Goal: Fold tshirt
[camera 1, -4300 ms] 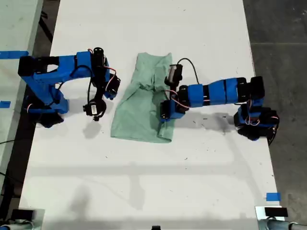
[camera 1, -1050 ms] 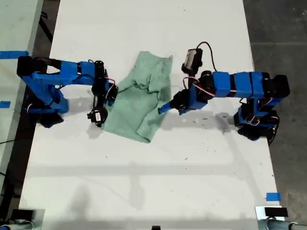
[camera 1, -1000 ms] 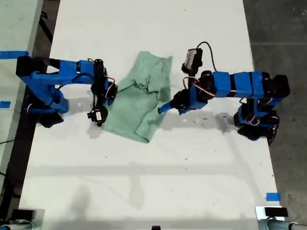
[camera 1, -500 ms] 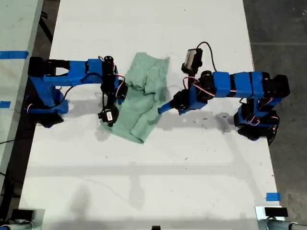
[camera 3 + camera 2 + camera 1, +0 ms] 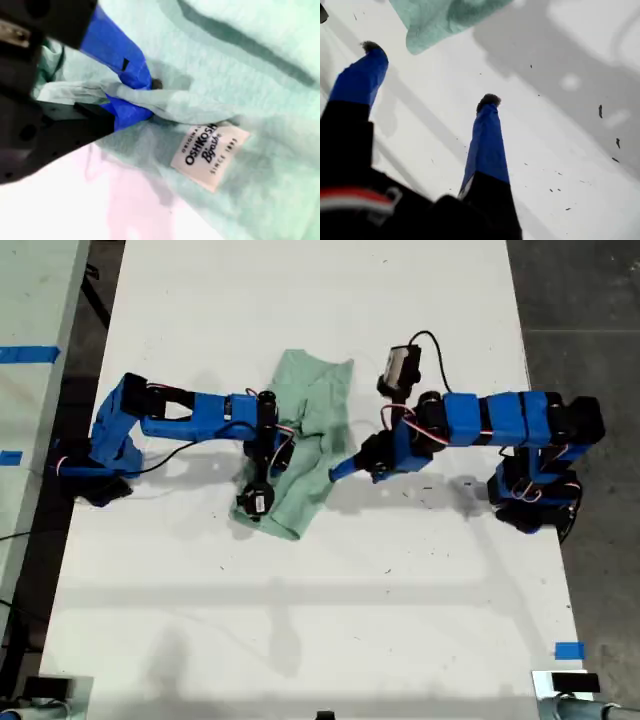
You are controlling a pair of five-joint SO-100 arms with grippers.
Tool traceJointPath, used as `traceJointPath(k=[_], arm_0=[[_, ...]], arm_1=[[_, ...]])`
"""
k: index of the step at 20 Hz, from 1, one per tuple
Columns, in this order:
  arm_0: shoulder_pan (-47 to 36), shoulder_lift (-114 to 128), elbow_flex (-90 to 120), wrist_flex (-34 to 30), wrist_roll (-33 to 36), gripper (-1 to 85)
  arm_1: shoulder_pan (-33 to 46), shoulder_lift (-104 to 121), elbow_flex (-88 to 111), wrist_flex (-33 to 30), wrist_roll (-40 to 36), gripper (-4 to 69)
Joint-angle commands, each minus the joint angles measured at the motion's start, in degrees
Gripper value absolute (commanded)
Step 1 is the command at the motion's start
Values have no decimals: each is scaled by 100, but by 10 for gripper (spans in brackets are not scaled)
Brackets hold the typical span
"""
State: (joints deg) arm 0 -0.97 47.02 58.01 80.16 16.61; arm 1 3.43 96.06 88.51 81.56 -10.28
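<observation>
The arm on the exterior view's left has swung well inward over the last few seconds, dragging the near edge of the tshirt (image 5: 305,445) with it, so the cloth that lay spread and slanted a second ago is now bunched into a narrower strip near the middle of the white table (image 5: 300,620). That arm carries the second gripper (image 5: 131,95), and its wrist view shows the blue fingers (image 5: 120,60) pinched tight on a fold of mint-green fabric at the neckline, so this looks like a sideways fold under way, one edge being carried across the rest. The other arm, reaching in from the exterior view's right, has hardly stirred in the last second; its first gripper (image 5: 427,75) hangs spread and empty above bare tabletop just beside the shirt's edge, with only a corner of the cloth (image 5: 440,17) showing past its tips. I would judge the fold as partly made at best (the cloth is rumpled, with uneven creases, and would want smoothing). The small white neck label (image 5: 210,155) sits just beside the pinched fold and reads "ORIGINAL OSHKOSH B'gosh SINCE 1895", as far as the slanted print lets me tell. No other writing is legible anywhere on the table or the arms.
</observation>
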Motion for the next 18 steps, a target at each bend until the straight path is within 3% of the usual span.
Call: traceJointPath(k=[1,2,5,13,15,18], arm_0=[[-123,-97,-158,79,123,113],[-88,132,-158,246,132,170],[62,1222,-158,896,149,215],[114,4034,448,2733,123,227],[88,4852,1310,2804,26,229],[220,6451,3085,2083,-272,207]], arm_1=[[-88,554,18,-97,70,328],[-88,580,44,-97,79,328],[-70,624,79,-97,79,328],[-132,712,-9,-18,70,327],[-246,756,-132,123,158,326],[-527,844,-149,360,448,327]])
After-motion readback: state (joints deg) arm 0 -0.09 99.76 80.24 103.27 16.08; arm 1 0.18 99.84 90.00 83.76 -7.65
